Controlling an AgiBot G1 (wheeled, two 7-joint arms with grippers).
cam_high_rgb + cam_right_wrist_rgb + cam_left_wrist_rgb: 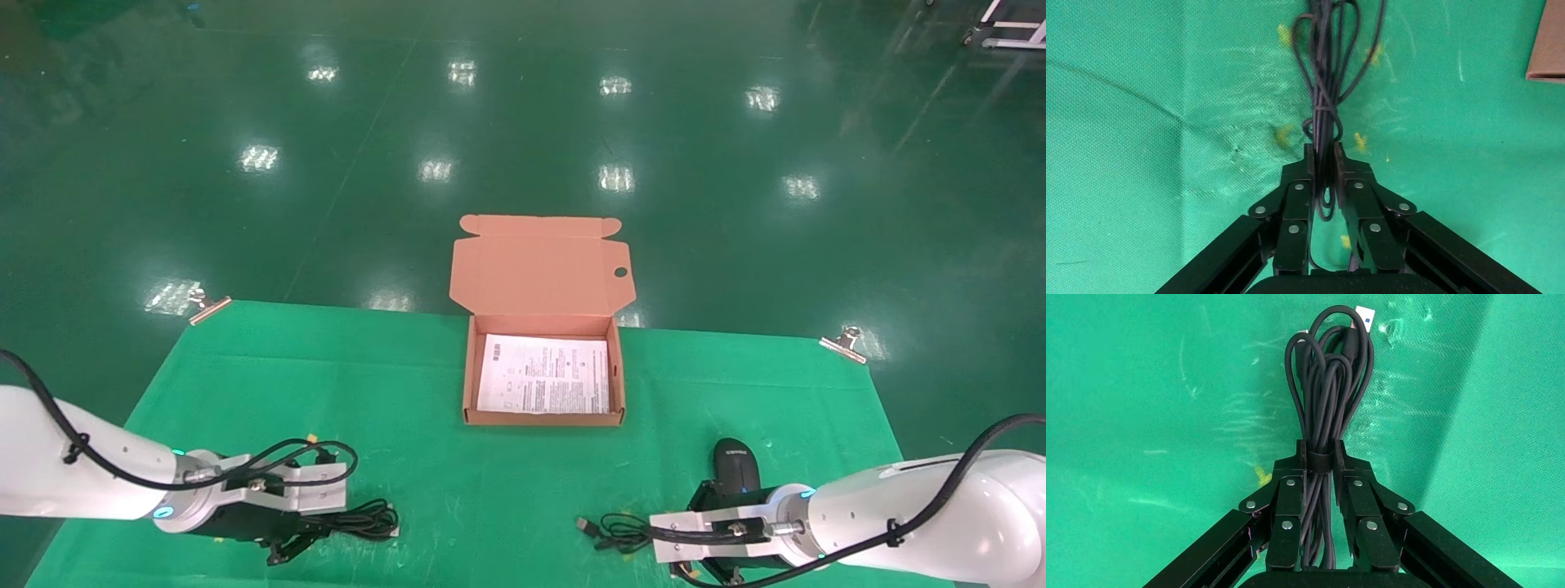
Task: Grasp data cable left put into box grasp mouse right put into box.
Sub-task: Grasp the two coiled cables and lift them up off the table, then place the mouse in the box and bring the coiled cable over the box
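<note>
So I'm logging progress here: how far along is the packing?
Nothing is packed: the box holds only a printed sheet. The left gripper is shut on the data cable; the right gripper is shut on the mouse's cord. The mouse sits on the cloth. Both moves remain.

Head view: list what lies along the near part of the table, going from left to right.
left gripper → data cable → USB plug of the mouse cord → mouse. The right gripper overlaps the cord and mouse, so it is left out.
</note>
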